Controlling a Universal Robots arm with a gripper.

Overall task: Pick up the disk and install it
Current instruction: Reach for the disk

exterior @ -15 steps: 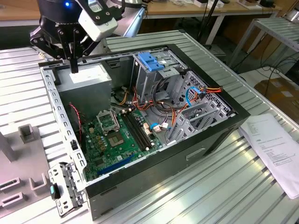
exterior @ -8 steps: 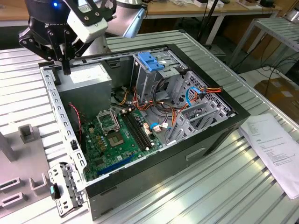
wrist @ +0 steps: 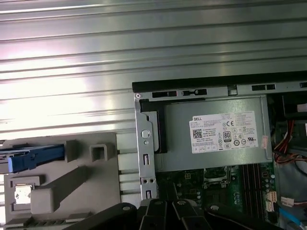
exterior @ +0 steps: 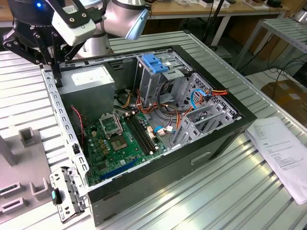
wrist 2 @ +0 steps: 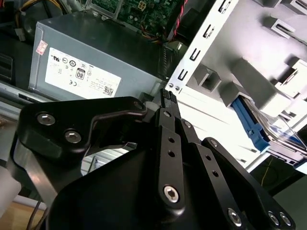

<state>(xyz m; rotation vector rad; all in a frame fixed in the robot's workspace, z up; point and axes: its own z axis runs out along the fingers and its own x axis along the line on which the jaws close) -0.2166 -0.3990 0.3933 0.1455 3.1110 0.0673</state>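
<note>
The disk [wrist: 33,158] lies in a grey fixture [wrist: 72,187] beside the open computer case [exterior: 158,120], with its blue carrier rail showing. In the second wrist view the disk [wrist 2: 254,129] is off to one side of my gripper, well apart from it. My black gripper [wrist 2: 166,96] hangs over the case's corner next to the grey power supply [wrist 2: 91,72]. Its fingers are pressed together with nothing between them. In the exterior view the gripper [exterior: 56,76] is at the case's far corner on that view's left. In the first wrist view the gripper [wrist: 165,207] is above the case's edge.
A grey drive cage with a blue latch [exterior: 153,62] stands at the back of the case, among loose cables [exterior: 201,96]. The motherboard [exterior: 120,139] lies on the case floor. A sheet of paper [exterior: 283,148] rests on the ribbed metal table [exterior: 230,191] at the exterior view's right.
</note>
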